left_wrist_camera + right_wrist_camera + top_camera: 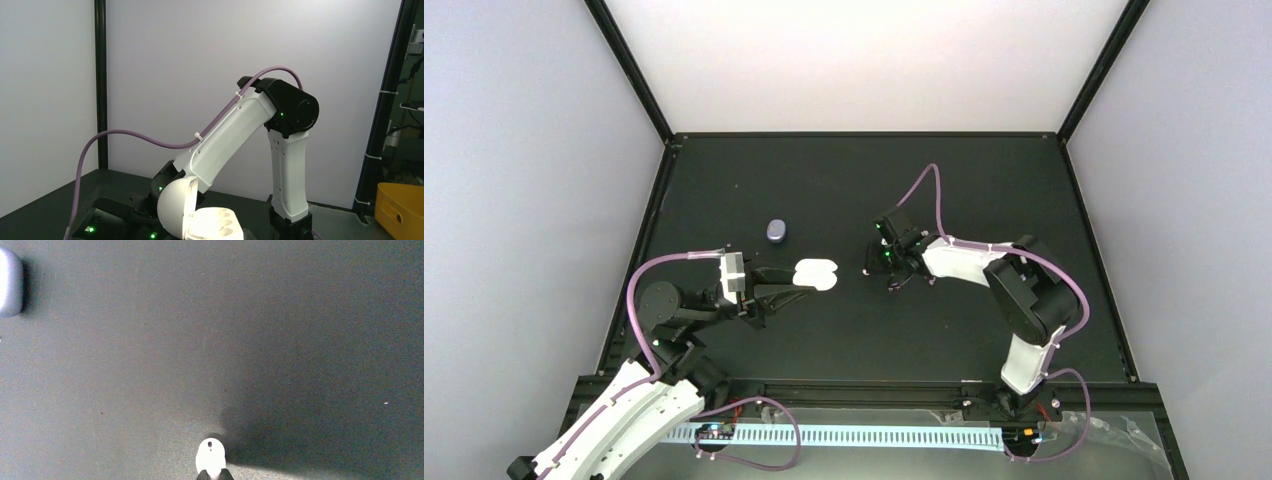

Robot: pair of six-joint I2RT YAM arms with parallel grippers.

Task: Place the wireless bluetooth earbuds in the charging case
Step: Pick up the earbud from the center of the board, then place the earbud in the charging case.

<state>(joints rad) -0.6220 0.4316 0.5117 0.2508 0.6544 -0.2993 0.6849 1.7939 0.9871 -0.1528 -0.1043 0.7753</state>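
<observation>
In the top view my left gripper (792, 284) is shut on the white charging case (816, 273), which lies open left of the table's middle. The left wrist view shows its lid (174, 207) standing up and its base (217, 224) with hollow sockets; my own fingers are hidden there. My right gripper (213, 475) is shut on a white earbud (210, 456), pinched by its near end just above the black mat. From above, this gripper (876, 268) is a short way right of the open case, and the bud shows as a white speck (865, 272).
A closed purple case (776, 231) lies on the mat behind the white one, and it is at the upper left edge (9, 282) of the right wrist view. The right arm (240, 130) fills the left wrist view. A yellow bin (400, 210) stands off the table.
</observation>
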